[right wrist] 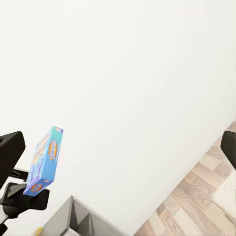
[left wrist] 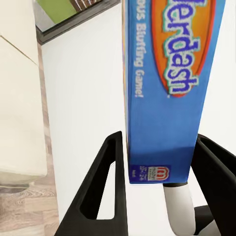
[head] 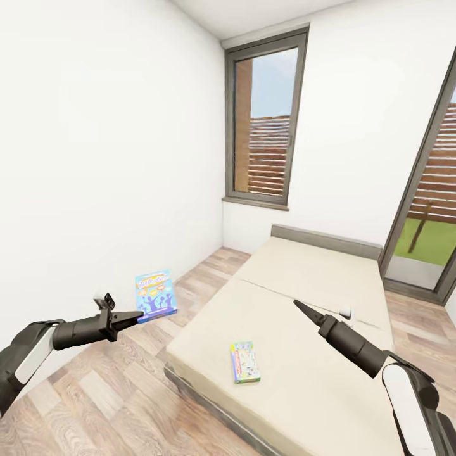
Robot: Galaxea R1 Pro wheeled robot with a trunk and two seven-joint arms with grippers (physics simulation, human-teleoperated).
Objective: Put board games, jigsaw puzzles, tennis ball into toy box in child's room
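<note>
My left gripper [head: 135, 315] is shut on a blue board game [head: 155, 295], holding it upright in the air above the wood floor beside the bed [head: 297, 297]. In the left wrist view the blue box [left wrist: 167, 88] stands between the two black fingers [left wrist: 105, 189]. A second board game [head: 245, 361], white and green, lies flat near the bed's front left corner. My right gripper [head: 297, 306] hovers over the middle of the mattress. In the right wrist view its fingers [right wrist: 10, 152] stand wide apart with nothing between them, and the held blue box [right wrist: 44, 160] shows against the white wall.
A white wall runs along the left. A tall dark-framed window [head: 266, 120] is at the back and a glass door [head: 427, 209] at the right. A low grey headboard [head: 326, 240] ends the bed. A small white part of my right gripper shows over the mattress. Wood floor [head: 114, 392] lies left of the bed.
</note>
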